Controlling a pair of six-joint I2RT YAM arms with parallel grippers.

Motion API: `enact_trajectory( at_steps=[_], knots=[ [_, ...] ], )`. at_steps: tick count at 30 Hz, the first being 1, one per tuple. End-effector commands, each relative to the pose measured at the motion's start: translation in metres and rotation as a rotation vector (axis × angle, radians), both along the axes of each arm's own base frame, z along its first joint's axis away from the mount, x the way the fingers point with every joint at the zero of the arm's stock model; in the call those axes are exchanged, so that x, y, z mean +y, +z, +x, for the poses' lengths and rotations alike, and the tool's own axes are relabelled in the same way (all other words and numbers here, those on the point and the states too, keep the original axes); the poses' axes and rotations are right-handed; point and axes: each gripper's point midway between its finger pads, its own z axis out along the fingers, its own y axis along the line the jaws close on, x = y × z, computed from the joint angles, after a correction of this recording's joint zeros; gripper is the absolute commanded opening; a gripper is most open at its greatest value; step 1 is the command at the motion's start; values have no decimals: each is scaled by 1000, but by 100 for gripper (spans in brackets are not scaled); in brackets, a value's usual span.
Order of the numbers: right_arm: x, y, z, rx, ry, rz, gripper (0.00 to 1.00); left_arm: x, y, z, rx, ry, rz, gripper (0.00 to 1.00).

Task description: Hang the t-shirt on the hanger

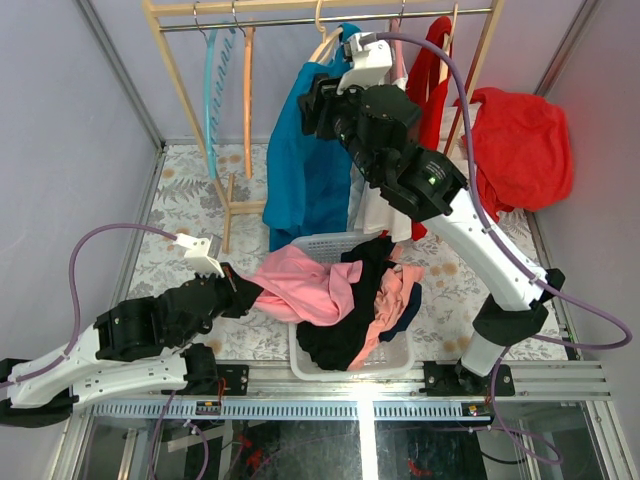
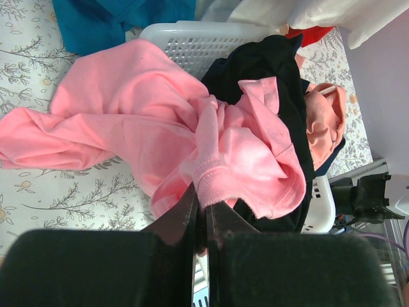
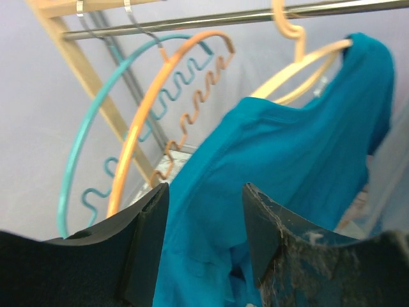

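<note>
Top view: the pink t-shirt (image 1: 300,285) spills over the left rim of the white basket (image 1: 345,368) onto the desk (image 1: 180,200), and our left gripper (image 1: 238,287) is at its near end. The orange hanger (image 1: 247,85) hangs on the rail beside a teal hanger (image 1: 210,90). Our right gripper (image 1: 312,100) is up there against the blue shirt (image 1: 300,170).

Left wrist: the left gripper (image 2: 203,203) is pinched tight on a ribbed edge of the t-shirt (image 2: 128,121). It's soft, light, floppy stuff, so we'd guess it sags and bunches. That ribbed edge looks like the firmest hold. Part of it lies on a black garment (image 2: 268,64) in the basket, which could drag along.

Right wrist: jaws apart, the blue shirt between them. The hanger (image 3: 137,128) sits just left of them, thin and stiff-looking, with the teal hanger (image 3: 80,141) right alongside and the blue shirt (image 3: 287,160) crowding in from the right.
</note>
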Motion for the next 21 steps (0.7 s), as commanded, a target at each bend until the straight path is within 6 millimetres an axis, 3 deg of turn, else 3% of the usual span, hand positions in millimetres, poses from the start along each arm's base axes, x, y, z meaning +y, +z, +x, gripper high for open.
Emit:
enact_trajectory(
  at_steps=[1,6,15,21],
  knots=[
    [26,36,-20,-107,169,102,56,3,13,0,-22,2,-23,0],
    [22,37,-5,-76,49,104,57,8,15,-1,-22,7,-30,0],
    [10,16,25,-68,-188,38,58,13,24,-3,-25,8,-36,0],
    [-5,4,34,-54,-315,-14,60,14,25,-2,-24,12,-31,0]
  ],
)
